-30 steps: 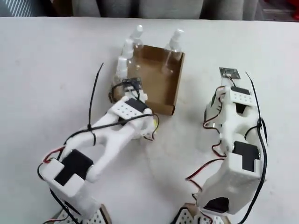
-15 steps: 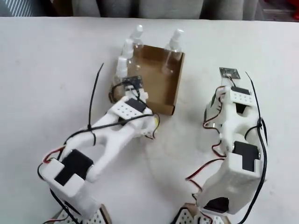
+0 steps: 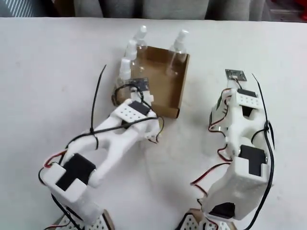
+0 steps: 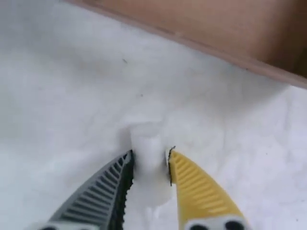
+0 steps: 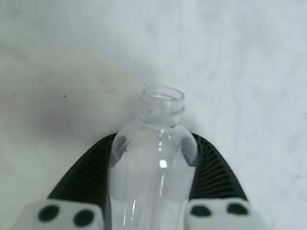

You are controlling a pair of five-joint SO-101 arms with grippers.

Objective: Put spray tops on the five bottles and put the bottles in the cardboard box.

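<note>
Four capped bottles (image 3: 131, 49) stand at the cardboard box (image 3: 182, 88) toward the far edge of the surface (image 3: 48, 72): three along its left wall and one at its far right corner. I cannot tell whether all of them sit fully inside. By my reckoning one bottle is left to cap and box.

My left tool (image 4: 149, 165) is clamped on the last spray top (image 4: 146, 143), which sits upright between the grey and yellow fingers, just off the box's near wall. My right tool (image 5: 156, 141) grips the uncapped bottle (image 5: 160, 105) around its shoulder, with the open neck sticking out past the fingertips. It is toward the right edge of the surface, well apart from the spray top, with the box's near right corner between them.
</note>
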